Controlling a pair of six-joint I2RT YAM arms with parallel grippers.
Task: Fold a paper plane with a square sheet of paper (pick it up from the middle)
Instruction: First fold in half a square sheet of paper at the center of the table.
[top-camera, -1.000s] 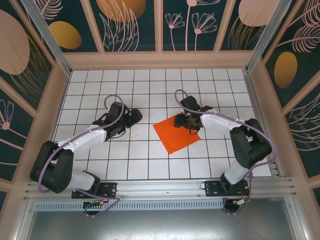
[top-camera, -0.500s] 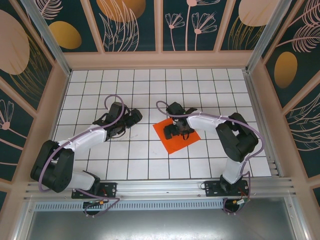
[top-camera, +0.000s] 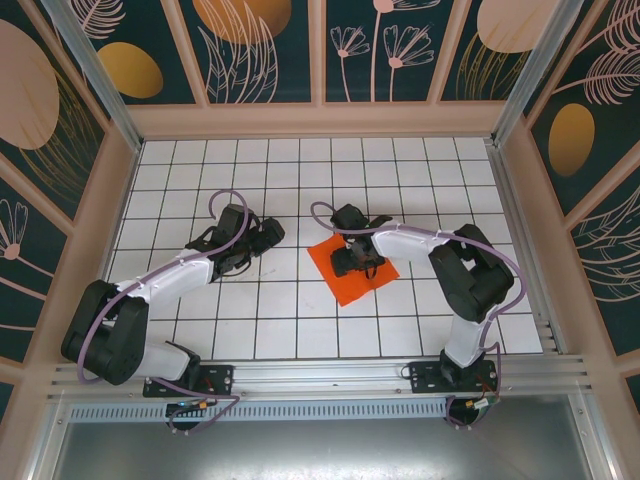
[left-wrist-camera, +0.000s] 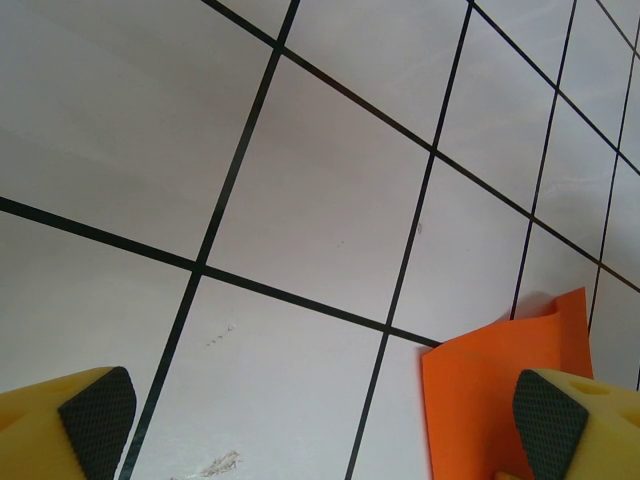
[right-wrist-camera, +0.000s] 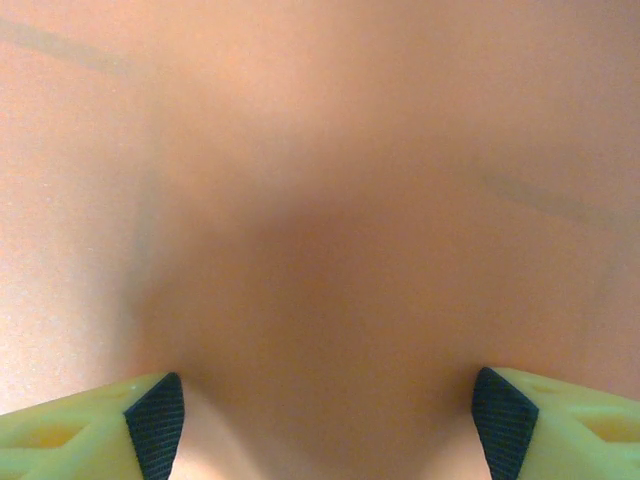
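Note:
The square sheet of paper (top-camera: 345, 286) is bright orange-red and lies slightly buckled on the white grid table, turned like a diamond. My right gripper (top-camera: 353, 260) is down over the sheet's middle, jaws open. In the right wrist view the blurred orange sheet (right-wrist-camera: 320, 200) lies very close below the right gripper (right-wrist-camera: 325, 425), whose dark pads (right-wrist-camera: 155, 420) stand wide apart. My left gripper (top-camera: 268, 235) rests open to the left of the sheet. In the left wrist view the left gripper (left-wrist-camera: 320, 430) holds nothing, and a corner of the sheet (left-wrist-camera: 490, 380) shows by its right pad. No paper plane is in view.
The white grid table (top-camera: 250, 320) has wooden walls (top-camera: 320, 118) at the back and sides. A metal rail (top-camera: 320, 375) carrying both arm bases runs along the near edge. The right arm's elbow (top-camera: 480, 280) hangs over the table's right part.
The right gripper has moved slightly left over the sheet and come down close to the paper. The left arm has stayed still.

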